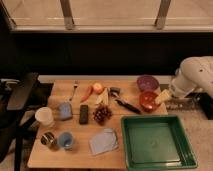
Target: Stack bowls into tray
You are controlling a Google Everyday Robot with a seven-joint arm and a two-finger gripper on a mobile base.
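Observation:
The glossy red-orange bowl (147, 101) sits on the wooden table just behind the green tray (156, 162), which lies empty at the front right. The dull purple bowl (147, 82) stands a little farther back, close to the red one. My white arm reaches in from the right, and the gripper (163, 96) hangs at the red bowl's right rim, its pale fingers spread open. Both bowls rest on the table and nothing is held.
A black-handled tool (128, 105), dark grapes (102, 114), a carrot (87, 93), an orange fruit (98, 87), a dark block (84, 114), a blue sponge (65, 110), a white cup (44, 116), a blue cup (65, 140), a can (48, 139) and a grey-blue cloth (103, 141) crowd the left and middle. A black chair (22, 95) stands at the left.

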